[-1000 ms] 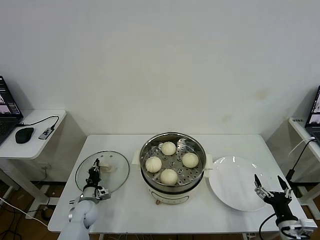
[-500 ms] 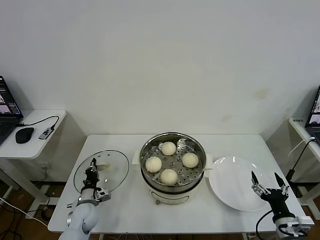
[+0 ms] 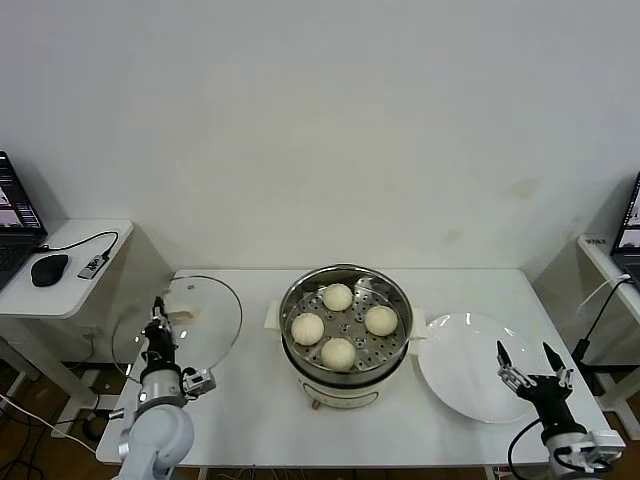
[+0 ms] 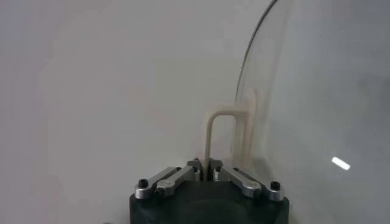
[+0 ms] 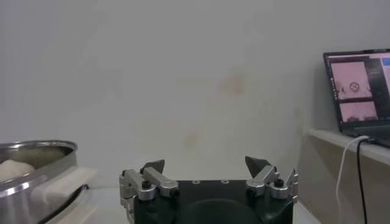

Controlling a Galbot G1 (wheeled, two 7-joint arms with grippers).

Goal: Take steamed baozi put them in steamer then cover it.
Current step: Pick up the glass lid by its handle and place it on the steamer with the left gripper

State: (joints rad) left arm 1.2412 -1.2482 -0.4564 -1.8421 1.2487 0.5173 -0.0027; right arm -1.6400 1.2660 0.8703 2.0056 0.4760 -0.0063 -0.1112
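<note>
Lifted since earlier frames: cover (image 3: 180,322) off table, held roughly level, swung toward table's left edge. Left gripper (image 3: 158,325) clenched on cover's cream handle (image 4: 226,133). Steamer (image 3: 346,330) at table centre, all four steamed baozi (image 3: 338,352) on its tray, uncovered. White plate (image 3: 476,365) right of it; right gripper (image 3: 527,362) spread wide, idle near plate's near edge.

Next: centre cover over steamer rim, lower gently.

Hidden: finger contact on handle barely visible; cover's far rim hard to trace.
</note>
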